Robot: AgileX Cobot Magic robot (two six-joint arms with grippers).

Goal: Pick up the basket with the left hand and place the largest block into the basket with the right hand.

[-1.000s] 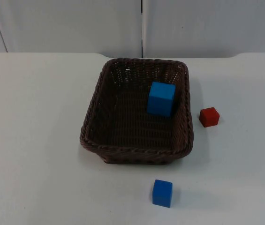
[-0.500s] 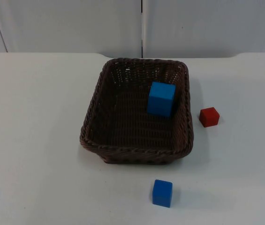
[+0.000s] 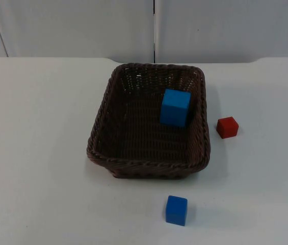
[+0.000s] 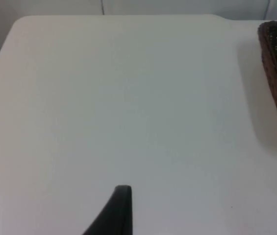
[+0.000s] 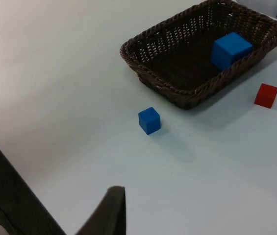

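1. Small blue cube (image 3: pixel 176 210) near the white desk's (image 3: pixel 36 153) front edge, apart from the basket.
2. Dark brown woven rectangular basket (image 3: pixel 108 122) set mid-desk, large blue cube (image 3: pixel 175 107) inside against its right wall.
3. Small red cube (image 3: pixel 227 127) just right of the basket.
4. Left gripper (image 4: pixel 121 196) over bare desk beside the basket; right gripper (image 5: pixel 113 198) back near the front edge; cannot tell either claw's state.

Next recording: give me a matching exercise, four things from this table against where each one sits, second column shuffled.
Things:
1. large blue block
2. small blue block
3. red block
4. wicker basket

Places:
a. on the table beside the basket's right wall
b. standing on the white table, no gripper on it
c. inside the basket, against its right wall
d. on the table in front of the basket's near rim

Pairs: 1-c, 2-d, 3-a, 4-b
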